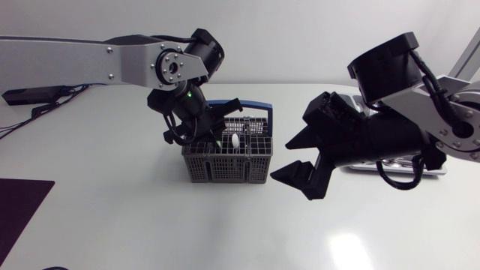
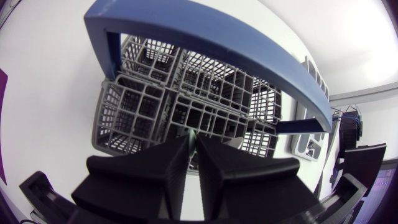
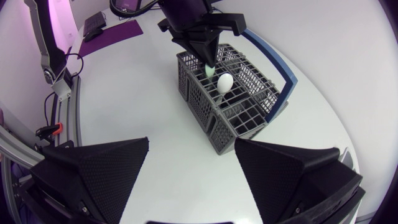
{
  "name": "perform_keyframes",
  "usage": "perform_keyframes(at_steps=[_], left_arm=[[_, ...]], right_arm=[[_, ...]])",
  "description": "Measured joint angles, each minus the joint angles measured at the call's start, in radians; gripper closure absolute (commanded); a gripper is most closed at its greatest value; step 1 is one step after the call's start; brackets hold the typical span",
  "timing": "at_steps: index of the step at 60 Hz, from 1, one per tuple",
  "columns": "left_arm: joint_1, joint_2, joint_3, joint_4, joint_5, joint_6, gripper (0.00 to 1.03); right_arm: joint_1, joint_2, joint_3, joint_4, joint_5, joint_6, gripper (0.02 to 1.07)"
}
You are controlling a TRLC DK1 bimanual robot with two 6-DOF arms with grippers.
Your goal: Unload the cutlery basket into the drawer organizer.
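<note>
Inside cutlery basket (image 1: 225, 166), left gripper (image 2: 193, 142) clenched on pale green handle (image 3: 210, 70); right gripper (image 1: 283, 158) released, wide, apart from rim.

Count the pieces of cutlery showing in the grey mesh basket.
2: a white spoon standing upright in the grey mesh basket, and a pale green utensil beside it, pinched by the left gripper. Others may be hidden.

White table (image 1: 150, 232), smooth and glossy, catching a soft glare near its front edge; a dark purple mat (image 1: 21, 210) lies flat at its near left corner; thin black cables (image 1: 36, 111) trail over its far left side, well apart from the mat.
</note>
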Motion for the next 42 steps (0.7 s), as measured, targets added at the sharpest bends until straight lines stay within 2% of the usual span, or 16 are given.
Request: perform_keyframes(at_steps=[42], left_arm=[[0.002, -0.036, -0.001, 0.014, 0.022, 0.016, 0.99]], right_arm=[[0.013, 0.0, -0.006, 0.0, 0.002, 0.0, 0.07]])
